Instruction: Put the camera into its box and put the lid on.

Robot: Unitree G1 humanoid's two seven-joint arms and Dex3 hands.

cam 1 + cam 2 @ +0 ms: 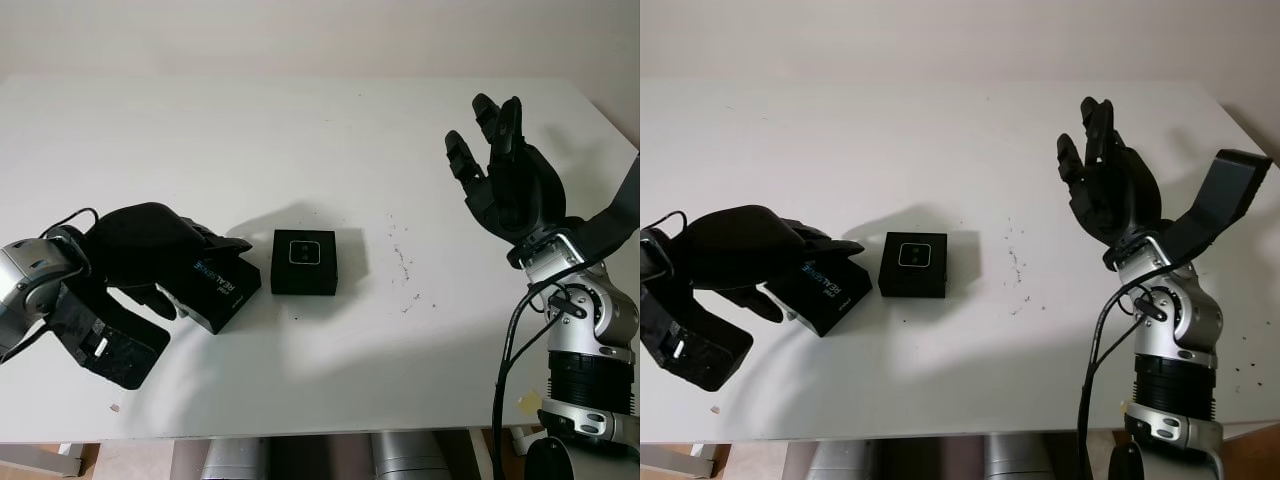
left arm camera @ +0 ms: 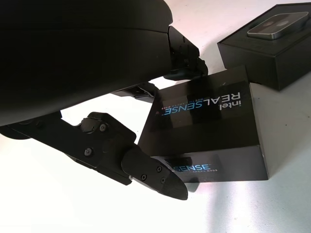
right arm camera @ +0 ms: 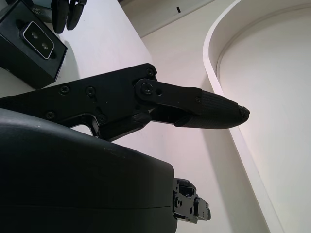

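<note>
The camera [image 1: 304,252] lies face up in its box [image 1: 305,263], a small silver-grey body with two dark lenses seated in the black open tray; the box sits flat on the white worktop [image 1: 300,130] near the middle, a little toward the robot's left; just beside it, on the left and slightly apart, is the lid [image 1: 218,283], a black sleeve printed with "intel REALSENSE", tilted, one edge down on the worktop and turned at an angle to the box; the left hand [image 1: 160,262] is open around the lid, its fingers [image 2: 187,58] over the top face and its thumb [image 2: 146,170] near the lower side, so the lid is between them but not yet gripped; the right hand [image 1: 505,175] is well apart at the right side of the worktop, raised above it, open and holding nothing; a scatter of small dark specks [image 1: 405,265] marks the worktop between the box and the right hand.
</note>
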